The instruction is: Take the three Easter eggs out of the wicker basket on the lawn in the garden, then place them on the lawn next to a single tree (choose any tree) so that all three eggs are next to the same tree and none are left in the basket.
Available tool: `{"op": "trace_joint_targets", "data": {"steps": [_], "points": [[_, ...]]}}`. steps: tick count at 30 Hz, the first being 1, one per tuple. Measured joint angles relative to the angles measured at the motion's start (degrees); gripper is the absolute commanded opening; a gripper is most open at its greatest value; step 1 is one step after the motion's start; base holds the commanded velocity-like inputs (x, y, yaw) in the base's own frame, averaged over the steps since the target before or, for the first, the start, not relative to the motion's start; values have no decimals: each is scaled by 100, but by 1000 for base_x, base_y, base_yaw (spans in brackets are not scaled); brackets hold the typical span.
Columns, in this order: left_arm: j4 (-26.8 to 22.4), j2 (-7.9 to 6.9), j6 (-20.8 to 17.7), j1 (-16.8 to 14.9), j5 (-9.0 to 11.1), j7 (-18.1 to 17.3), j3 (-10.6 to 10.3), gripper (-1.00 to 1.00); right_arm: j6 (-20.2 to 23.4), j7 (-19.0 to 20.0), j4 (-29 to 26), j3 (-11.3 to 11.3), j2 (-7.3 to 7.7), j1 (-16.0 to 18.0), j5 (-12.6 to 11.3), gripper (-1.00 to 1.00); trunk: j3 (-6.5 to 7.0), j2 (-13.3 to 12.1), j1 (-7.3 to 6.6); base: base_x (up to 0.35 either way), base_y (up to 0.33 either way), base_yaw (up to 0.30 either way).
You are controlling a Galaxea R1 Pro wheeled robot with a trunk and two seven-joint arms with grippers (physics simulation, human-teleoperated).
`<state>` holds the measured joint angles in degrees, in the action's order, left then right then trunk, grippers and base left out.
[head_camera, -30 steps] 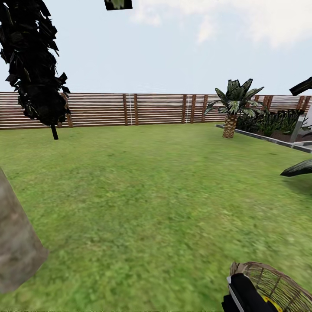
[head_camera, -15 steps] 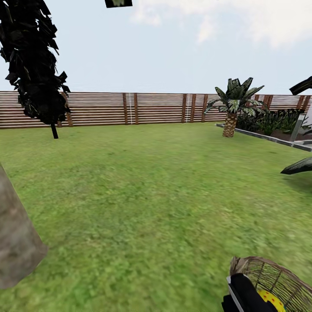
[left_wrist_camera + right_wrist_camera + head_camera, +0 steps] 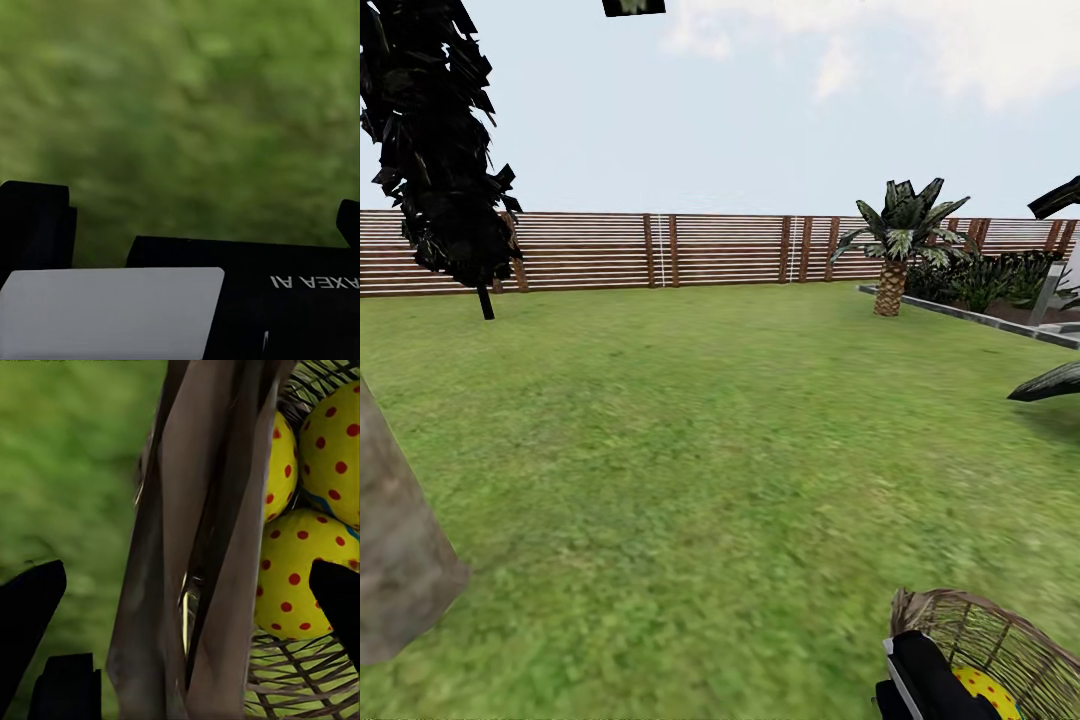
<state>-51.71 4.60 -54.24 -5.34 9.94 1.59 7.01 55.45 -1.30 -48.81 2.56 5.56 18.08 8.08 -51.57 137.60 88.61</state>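
The wicker basket (image 3: 1010, 635) stands on the lawn (image 3: 700, 450) at the lower right of the head view, with one yellow red-dotted Easter egg (image 3: 985, 692) showing inside. My right arm (image 3: 918, 680) reaches down against its near rim. In the right wrist view my right gripper (image 3: 180, 585) is open, its two black fingers (image 3: 26, 615) wide apart on either side of the basket wall (image 3: 202, 547). Three eggs (image 3: 300, 577) lie inside. A grey-tan tree trunk (image 3: 395, 560) rises at the left. My left gripper (image 3: 191, 221) hangs open over blurred grass.
A brown slat fence (image 3: 660, 250) closes the far side. A narrow black-leaved tree (image 3: 435, 150) stands at the back left and a small palm (image 3: 895, 250) at the back right, beside a bordered planting bed (image 3: 980, 285). Open grass lies between the trunk and the basket.
The whole head view has drifted a little upward, trunk and basket alike. More of the egg in the basket shows now.
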Motion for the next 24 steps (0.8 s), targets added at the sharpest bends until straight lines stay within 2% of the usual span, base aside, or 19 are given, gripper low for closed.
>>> {"op": "trace_joint_targets", "data": {"steps": [2, 6, 7, 24], "points": [[0, 0, 1, 0, 0, 0, 0, 100, -7, 4, -3, -3, 2, 0, -39, -100, 0, 0, 0, 0, 0, 0], [1, 0, 2, 0, 0, 0, 0, 100, 2, 3, 5, 3, 0, 6, 38, -100, 2, 1, -1, 0, 0, 0], [1, 0, 1, 0, 0, 0, 0, 100, -1, 5, 6, 3, -1, 2, -40, -100, 1, 0, 0, 0, 0, 0], [0, 9, 2, 0, 1, -8, -9, 100, -2, -5, 57, 47, -17, 1, 79, -100, 0, 0, 0, 0, 0, 0]]}}
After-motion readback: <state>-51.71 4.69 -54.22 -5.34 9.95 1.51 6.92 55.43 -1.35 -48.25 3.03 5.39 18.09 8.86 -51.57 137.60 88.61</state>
